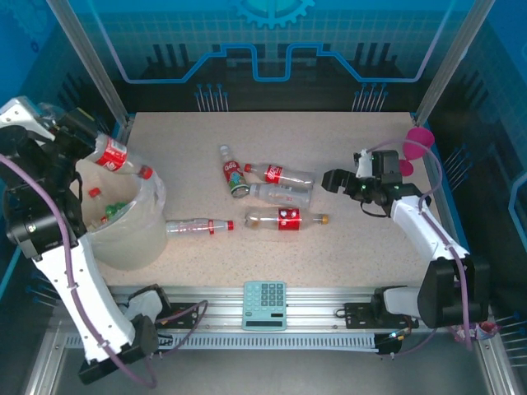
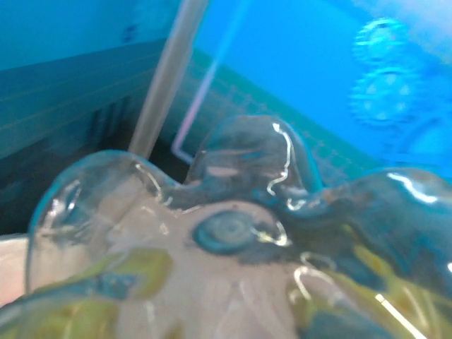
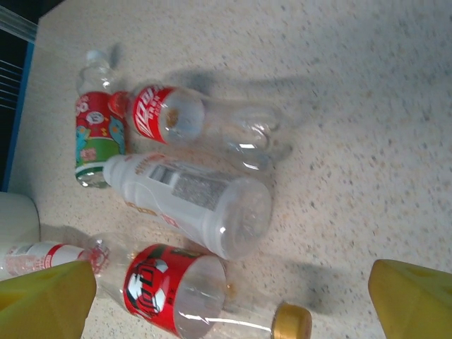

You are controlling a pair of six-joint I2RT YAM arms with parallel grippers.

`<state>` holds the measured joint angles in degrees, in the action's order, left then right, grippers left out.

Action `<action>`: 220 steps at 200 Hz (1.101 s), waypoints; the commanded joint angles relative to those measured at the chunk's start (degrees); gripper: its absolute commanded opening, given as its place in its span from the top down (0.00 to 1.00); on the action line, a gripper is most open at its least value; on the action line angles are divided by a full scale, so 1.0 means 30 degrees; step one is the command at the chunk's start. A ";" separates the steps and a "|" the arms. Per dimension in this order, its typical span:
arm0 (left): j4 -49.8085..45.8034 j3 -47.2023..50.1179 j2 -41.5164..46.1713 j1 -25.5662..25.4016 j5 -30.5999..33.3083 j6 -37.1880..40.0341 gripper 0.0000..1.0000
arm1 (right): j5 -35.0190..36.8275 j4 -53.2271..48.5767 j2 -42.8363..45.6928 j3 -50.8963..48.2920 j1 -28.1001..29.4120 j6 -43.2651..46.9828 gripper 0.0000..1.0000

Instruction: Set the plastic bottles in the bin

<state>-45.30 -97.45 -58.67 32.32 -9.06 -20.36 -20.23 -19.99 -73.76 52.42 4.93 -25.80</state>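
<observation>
My left gripper [image 1: 96, 148] is shut on a red-labelled plastic bottle [image 1: 117, 156], which tilts cap-down over the cream-white bin [image 1: 132, 243]. The clear base of that bottle [image 2: 233, 233] sits right in front of the left wrist camera. A green bottle and a red cap lie inside the bin. My right gripper [image 1: 335, 181] is open, just right of a cluster of bottles. A gold-capped, red-labelled bottle [image 3: 169, 289] lies between and ahead of its yellow fingers [image 3: 42, 296]. A white-labelled bottle [image 3: 191, 201], a red-labelled one [image 3: 183, 116] and a red-and-green one [image 3: 95, 134] lie beyond.
Another red-capped bottle [image 1: 198, 226] lies beside the bin. A pink goblet [image 1: 416, 141] stands at the table's right edge behind the right arm. A teal calculator [image 1: 264, 304] rests on the front rail. Metal frame posts rise at the back corners.
</observation>
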 commanded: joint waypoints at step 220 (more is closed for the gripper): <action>0.2483 0.4003 0.0408 0.7004 0.0378 -0.0909 0.78 | -0.0188 -0.0180 -0.1366 0.0634 0.0478 0.1303 0.01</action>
<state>-35.83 -86.48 -59.29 52.77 -15.75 -28.32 -20.01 -20.47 -76.44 53.10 5.63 -23.03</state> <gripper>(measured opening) 0.467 0.993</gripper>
